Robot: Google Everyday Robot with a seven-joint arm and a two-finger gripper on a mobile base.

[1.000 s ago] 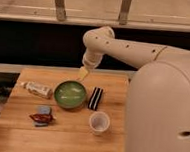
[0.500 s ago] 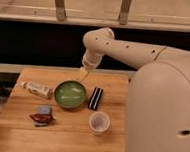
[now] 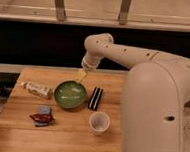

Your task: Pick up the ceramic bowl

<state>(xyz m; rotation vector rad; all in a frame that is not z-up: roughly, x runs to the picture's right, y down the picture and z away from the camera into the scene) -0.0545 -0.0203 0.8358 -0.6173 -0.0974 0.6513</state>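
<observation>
The ceramic bowl (image 3: 70,94) is round, glossy green with a darker rim, and sits on the wooden table (image 3: 58,137) near its middle. My gripper (image 3: 81,78) hangs from the white arm over the bowl's far right rim, pointing down at it. Whether it touches the rim is unclear. The bowl stands flat on the table.
A black rectangular packet (image 3: 95,98) lies right of the bowl. A small white cup (image 3: 99,123) stands in front of it. A light bottle (image 3: 37,89) lies on its side to the left. A red and blue snack packet (image 3: 43,115) lies front left. My white body fills the right side.
The gripper has come down slightly toward the bowl's far right rim. The objects on the table have not moved.
</observation>
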